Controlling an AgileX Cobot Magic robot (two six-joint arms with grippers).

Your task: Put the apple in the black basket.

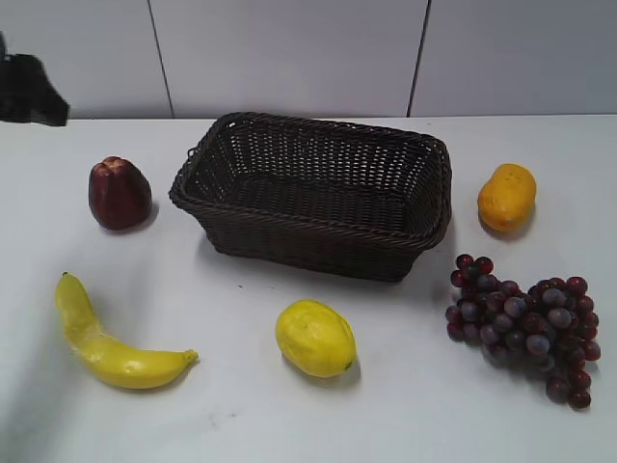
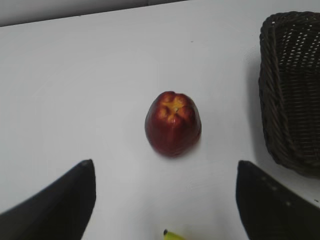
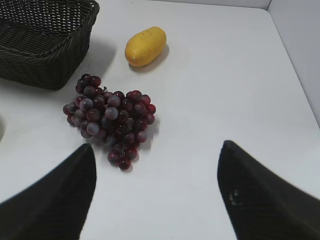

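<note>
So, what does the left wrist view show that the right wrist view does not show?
Only the left wrist view shows the apple, standing on the table ahead of the open left gripper, and the tip of the banana at the bottom edge. Only the right wrist view shows the grapes and the orange-yellow fruit, with the open right gripper. Both views share the black basket at one edge and the white table.
</note>
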